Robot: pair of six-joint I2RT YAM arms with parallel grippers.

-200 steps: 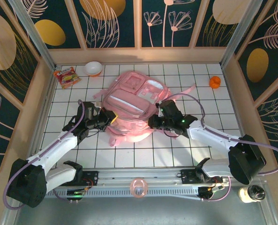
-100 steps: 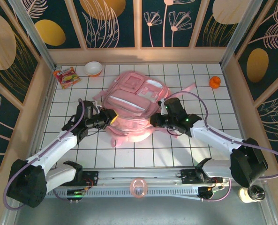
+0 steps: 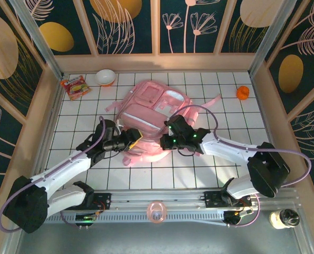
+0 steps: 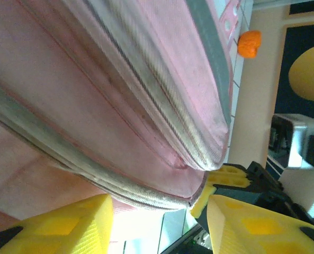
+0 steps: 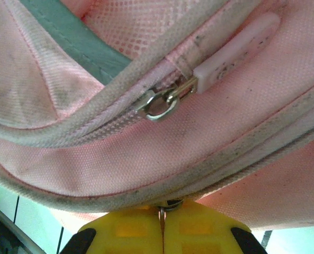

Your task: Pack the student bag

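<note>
The student bag (image 3: 151, 106), a big soft pink backpack, lies flat in the middle of the tiled table. My left gripper (image 3: 135, 136) hovers at its near left edge, open. In the left wrist view the yellow fingers (image 4: 56, 227) stand apart below the bag's piped seam (image 4: 119, 180), with nothing between them. My right gripper (image 3: 165, 142) sits at the bag's near edge, just right of the left one. Its jaws are shut on a small metal zipper pull (image 5: 164, 207) under the bag's seam. A second zipper slider (image 5: 159, 103) with a white tab lies higher on the bag (image 5: 146, 153).
A white bowl (image 3: 105, 77) and a snack packet (image 3: 74, 86) lie at the back left. An orange object (image 3: 243, 92) sits at the back right, also in the left wrist view (image 4: 249, 43). A pink ring (image 3: 156, 211) rests on the front rail. Wooden walls enclose the table.
My left gripper has opened, let go of the bag's edge and slid right. My right gripper has moved left along the near edge, still shut.
</note>
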